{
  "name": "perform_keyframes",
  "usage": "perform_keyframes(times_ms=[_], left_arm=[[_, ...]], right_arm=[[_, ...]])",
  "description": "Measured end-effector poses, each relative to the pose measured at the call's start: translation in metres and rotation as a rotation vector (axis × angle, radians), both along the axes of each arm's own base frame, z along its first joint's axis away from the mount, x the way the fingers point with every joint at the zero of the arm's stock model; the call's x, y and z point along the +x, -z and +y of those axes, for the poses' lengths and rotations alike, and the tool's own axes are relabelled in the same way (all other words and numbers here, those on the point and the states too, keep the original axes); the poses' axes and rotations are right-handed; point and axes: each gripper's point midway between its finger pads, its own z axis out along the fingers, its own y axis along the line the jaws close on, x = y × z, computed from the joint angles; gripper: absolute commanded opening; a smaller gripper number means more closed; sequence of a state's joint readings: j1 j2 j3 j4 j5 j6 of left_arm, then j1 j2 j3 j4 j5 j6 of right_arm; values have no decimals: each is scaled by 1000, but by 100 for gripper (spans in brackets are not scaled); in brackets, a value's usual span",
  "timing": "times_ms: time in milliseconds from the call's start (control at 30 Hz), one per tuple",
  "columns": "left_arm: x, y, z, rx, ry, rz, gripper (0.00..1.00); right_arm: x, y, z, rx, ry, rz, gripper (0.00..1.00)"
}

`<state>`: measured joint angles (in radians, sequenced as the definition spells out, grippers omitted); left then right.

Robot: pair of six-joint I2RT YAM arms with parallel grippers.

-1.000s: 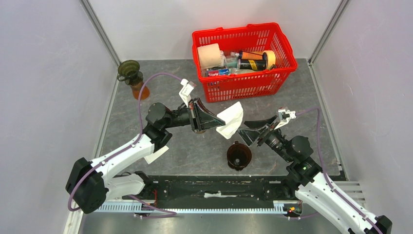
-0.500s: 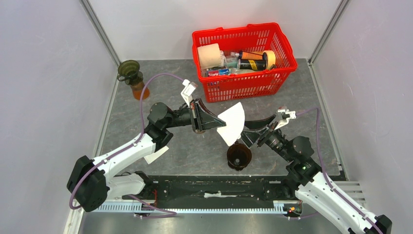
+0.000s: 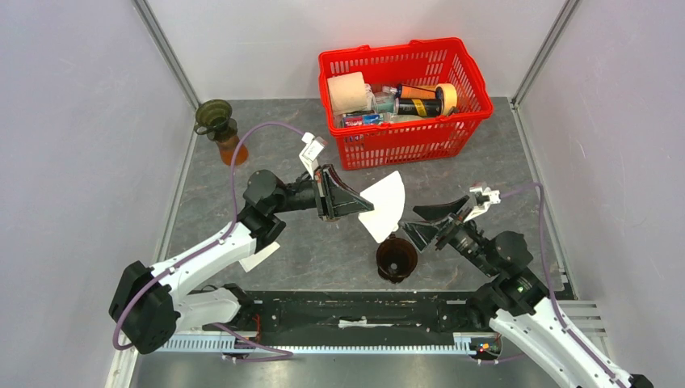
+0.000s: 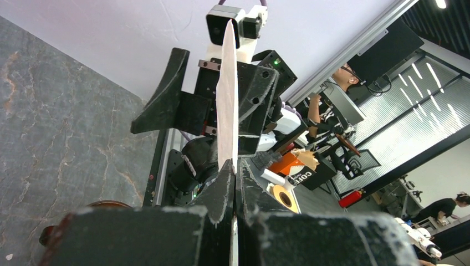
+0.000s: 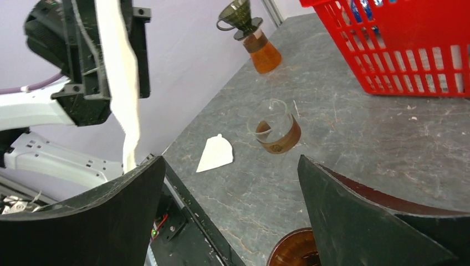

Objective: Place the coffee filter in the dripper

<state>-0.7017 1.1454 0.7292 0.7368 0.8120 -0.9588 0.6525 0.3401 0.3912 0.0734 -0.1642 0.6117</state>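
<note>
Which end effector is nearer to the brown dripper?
Right. The right end effector hangs open just beside the brown dripper; the left end effector holds the filter farther back.

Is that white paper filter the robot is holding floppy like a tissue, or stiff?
Probably a bit stiff: the coffee filter sticks out flat from the left gripper, pinched at only one edge. Likely very light, since that small pinch holds it up. It looks thin edge-on, so it would probably crumple if squeezed.
</note>
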Motion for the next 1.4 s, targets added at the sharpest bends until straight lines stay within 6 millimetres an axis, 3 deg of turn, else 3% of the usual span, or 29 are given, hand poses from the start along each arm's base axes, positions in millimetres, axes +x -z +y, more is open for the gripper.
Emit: perform_keyframes(times_ms=[167, 367, 600, 900, 1400], left_arm=[[-2, -2, 2, -1, -3, -9, 2], [-2, 0, 2, 8, -1, -1, 2], [-4, 1, 2, 11, 9, -4, 2], [-6, 2, 3, 16, 26, -20, 2], [-6, 2, 3, 17, 27, -25, 2]], right_arm=[[-18, -11, 0, 1, -69, -47, 89], [-27, 0, 18, -39, -186, -10, 73], [-32, 1, 27, -58, -253, 1, 78], [-35, -25, 8, -87, -175, -72, 83], [-29, -12, 9, -134, -167, -25, 83]])
